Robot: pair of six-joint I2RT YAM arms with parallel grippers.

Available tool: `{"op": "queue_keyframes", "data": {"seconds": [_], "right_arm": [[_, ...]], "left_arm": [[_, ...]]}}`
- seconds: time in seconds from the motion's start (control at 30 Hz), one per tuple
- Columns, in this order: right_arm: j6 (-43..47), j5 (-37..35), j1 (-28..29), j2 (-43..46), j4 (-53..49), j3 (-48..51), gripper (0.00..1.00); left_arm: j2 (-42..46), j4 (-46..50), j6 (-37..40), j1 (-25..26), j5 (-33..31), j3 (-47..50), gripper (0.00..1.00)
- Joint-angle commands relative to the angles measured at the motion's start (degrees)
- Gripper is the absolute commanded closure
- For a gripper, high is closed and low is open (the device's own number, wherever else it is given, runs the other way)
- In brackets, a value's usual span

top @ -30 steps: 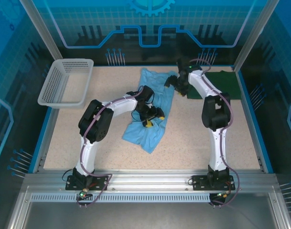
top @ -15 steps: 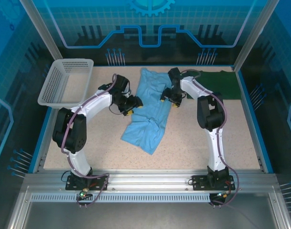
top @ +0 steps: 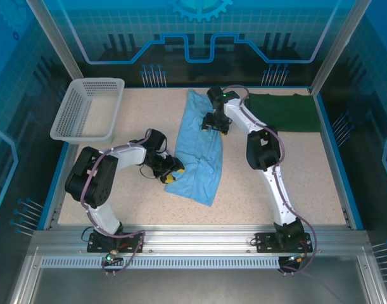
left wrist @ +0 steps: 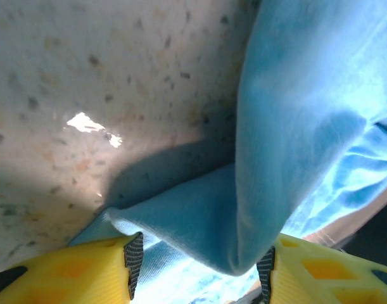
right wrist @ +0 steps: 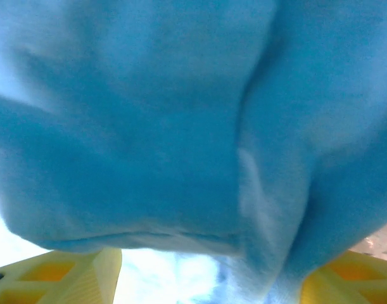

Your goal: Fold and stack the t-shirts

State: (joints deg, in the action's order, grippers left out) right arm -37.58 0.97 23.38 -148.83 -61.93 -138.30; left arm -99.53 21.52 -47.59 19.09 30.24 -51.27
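Observation:
The light sky-blue t-shirt (top: 203, 155) lies as a long folded strip in the middle of the table. The dark green t-shirt (top: 285, 113) lies flat at the back right. My left gripper (top: 171, 175) is low at the blue shirt's near left edge. In the left wrist view a fold of blue shirt (left wrist: 294, 126) sags between the widely parted yellow fingers (left wrist: 79, 272) of the left gripper (left wrist: 199, 253). My right gripper (top: 213, 123) is on the blue shirt's far right edge; the right gripper (right wrist: 212, 266) stands open, with blue cloth (right wrist: 149, 126) bunched between its fingers.
A white mesh basket (top: 88, 109) stands at the back left corner. Bare speckled tabletop (top: 117, 202) lies in front of and to both sides of the blue shirt. Blue walls border the table's edges.
The left gripper has swung from the shirt's middle to its near left edge. The right gripper has moved left onto the shirt's far part. The shirt now lies narrower.

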Motion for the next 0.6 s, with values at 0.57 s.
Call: {"op": "queue_keyframes", "data": {"seconds": [0.57], "right_arm": [[3.73,10.18,-6.5,21.71,22.84,42.27,0.2]], "left_arm": [[4.08,1.14,-14.79,11.7,1.65,0.11,0.29]]}}
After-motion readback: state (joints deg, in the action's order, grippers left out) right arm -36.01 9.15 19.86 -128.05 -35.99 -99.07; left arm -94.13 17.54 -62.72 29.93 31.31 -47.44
